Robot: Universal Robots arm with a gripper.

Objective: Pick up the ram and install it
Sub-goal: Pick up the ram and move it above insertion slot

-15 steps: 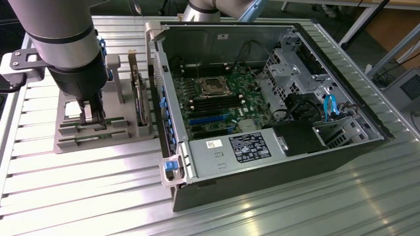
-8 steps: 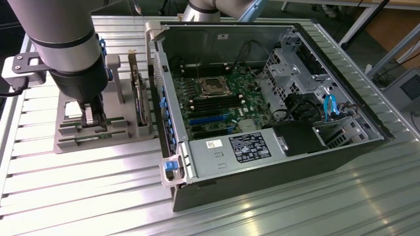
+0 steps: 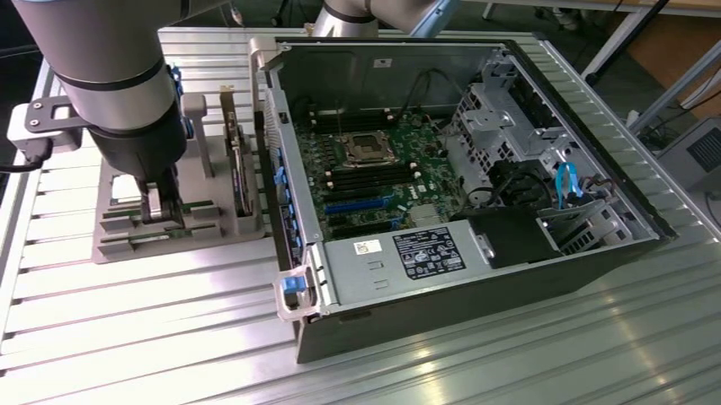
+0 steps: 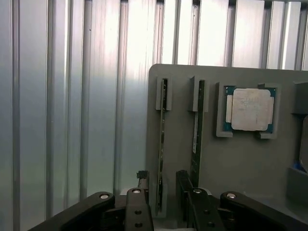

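I see my gripper (image 4: 161, 179), jaws spread wide, straddling the thin flat ram (image 4: 162, 130) standing edgewise in a matte grey holder (image 4: 250, 163) on the ribbed aluminium tabletop (image 4: 72, 120).

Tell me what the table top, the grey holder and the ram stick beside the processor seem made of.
Table top: ribbed bare metal, probably aluminium; silvery sheen. Grey holder: matte, likely plastic; no glare. Ram stick: thin green circuit board, seen edge-on.
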